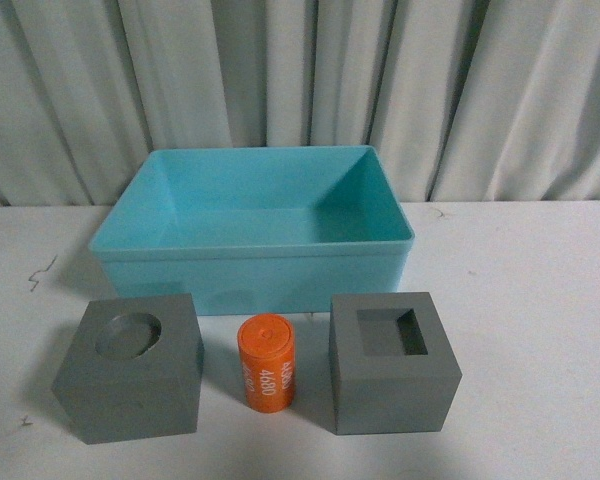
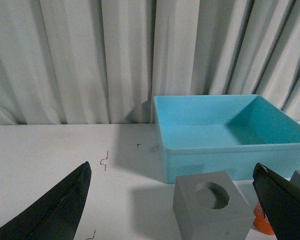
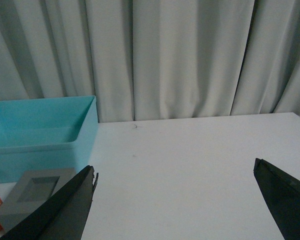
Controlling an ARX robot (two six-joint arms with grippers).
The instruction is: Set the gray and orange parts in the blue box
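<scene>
The turquoise blue box (image 1: 250,275) stands on the white table with nothing in it. In front of it, in a row, are a gray cube with a round recess (image 1: 130,368), an orange cylinder with white numerals (image 1: 267,361), and a gray cube with a square recess (image 1: 392,364). Neither arm shows in the front view. My left gripper (image 2: 171,169) is open; the round-recess cube (image 2: 210,205) lies ahead between its fingers, with the box (image 2: 230,132) behind. My right gripper (image 3: 174,170) is open over bare table, with the square-recess cube (image 3: 32,192) beside one finger.
A pale pleated curtain (image 1: 300,90) hangs behind the table. A small dark scratch mark (image 1: 40,272) lies on the table left of the box. White table surface (image 3: 190,160) spreads to the right of the box.
</scene>
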